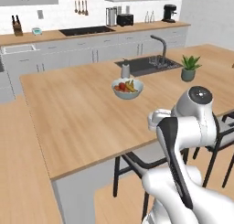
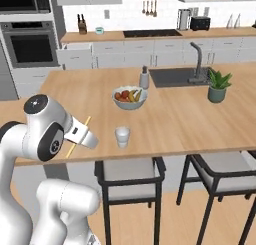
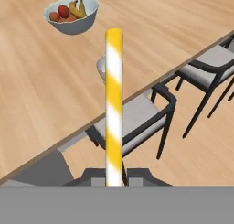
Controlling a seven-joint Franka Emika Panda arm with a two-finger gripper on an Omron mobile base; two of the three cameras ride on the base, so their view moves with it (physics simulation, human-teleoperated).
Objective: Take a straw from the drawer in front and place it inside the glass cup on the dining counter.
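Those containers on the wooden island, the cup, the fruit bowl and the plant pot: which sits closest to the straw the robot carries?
The glass cup, small, pale and empty-looking, near the island's front edge. The fruit bowl sits farther back, the plant pot far off by the sink. The straw is striped yellow.

The arm (image 2: 45, 134) is glossy white with rounded, bulky links. Dark grey caps sit on its joints, and a black stripe runs along one link. The gripper (image 2: 92, 139) is pale grey.

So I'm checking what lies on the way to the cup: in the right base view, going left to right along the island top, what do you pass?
straw in the gripper → glass cup → fruit bowl → soap bottle → faucet → potted plant.
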